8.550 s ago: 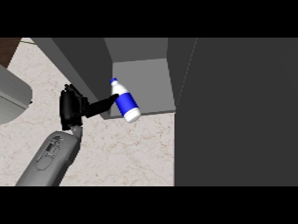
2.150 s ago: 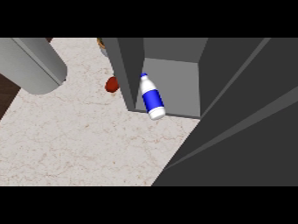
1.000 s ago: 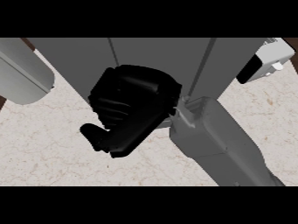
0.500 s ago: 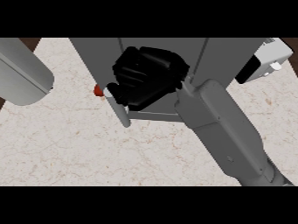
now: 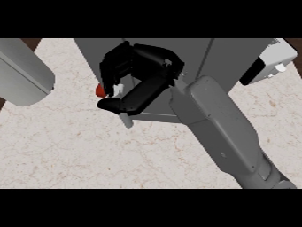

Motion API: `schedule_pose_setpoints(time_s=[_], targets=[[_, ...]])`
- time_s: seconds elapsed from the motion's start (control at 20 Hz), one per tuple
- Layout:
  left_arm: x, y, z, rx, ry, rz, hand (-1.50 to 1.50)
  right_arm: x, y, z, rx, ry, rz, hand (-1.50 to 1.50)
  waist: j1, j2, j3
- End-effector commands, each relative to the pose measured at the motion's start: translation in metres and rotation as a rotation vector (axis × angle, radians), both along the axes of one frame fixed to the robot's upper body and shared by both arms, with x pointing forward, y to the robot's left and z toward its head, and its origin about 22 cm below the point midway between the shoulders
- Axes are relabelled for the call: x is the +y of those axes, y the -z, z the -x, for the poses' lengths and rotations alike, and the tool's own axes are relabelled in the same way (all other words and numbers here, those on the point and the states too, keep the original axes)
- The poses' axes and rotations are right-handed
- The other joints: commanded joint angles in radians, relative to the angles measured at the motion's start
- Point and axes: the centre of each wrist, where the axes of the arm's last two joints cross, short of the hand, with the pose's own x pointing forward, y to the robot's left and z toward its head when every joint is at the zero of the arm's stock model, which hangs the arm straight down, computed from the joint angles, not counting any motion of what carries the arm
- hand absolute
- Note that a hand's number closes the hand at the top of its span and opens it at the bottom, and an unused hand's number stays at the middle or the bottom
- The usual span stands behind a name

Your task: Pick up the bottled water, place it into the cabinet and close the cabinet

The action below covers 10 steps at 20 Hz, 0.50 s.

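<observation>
My right hand (image 5: 142, 74) lies against the front of the grey cabinet (image 5: 225, 57) at the top middle, its forearm (image 5: 222, 128) coming in from the lower right. The fingers (image 5: 114, 66) hang relaxed over the left edge of the cabinet door (image 5: 158, 111), and the thumb (image 5: 124, 103) stretches down-left across the panel. The hand holds nothing. A small grey handle (image 5: 126, 119) sticks out below the thumb. The bottled water is hidden from sight. My left hand does not show.
A large grey cylinder (image 5: 13, 71) stands at the left edge. Just left of the cabinet a small red object (image 5: 101, 90) peeks out. A white appliance (image 5: 271, 64) sits to the cabinet's right. Marbled counter (image 5: 81, 155) spreads across the front.
The cabinet stood open with the bottle inside two seconds ago; now the door covers it. My right hand stayed at the door front and opened its fingers a little during the last second.
</observation>
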Motion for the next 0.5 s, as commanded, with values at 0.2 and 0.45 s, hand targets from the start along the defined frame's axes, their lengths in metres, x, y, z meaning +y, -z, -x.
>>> schedule_pose_setpoints(time_s=[0.2, 0.45], targets=[[-0.003, 0.009, -0.001, 0.016, 0.016, -0.003, -1.50, -0.026, -0.067, -0.029, -0.153, 0.298, -0.099, -1.50, 0.007, 0.009, 0.004], [-0.006, 0.008, -0.009, 0.010, 0.050, -0.009, -1.50, -0.022, -0.060, -0.031, -0.140, 0.304, -0.089, -1.50, 0.005, 0.010, 0.005]])
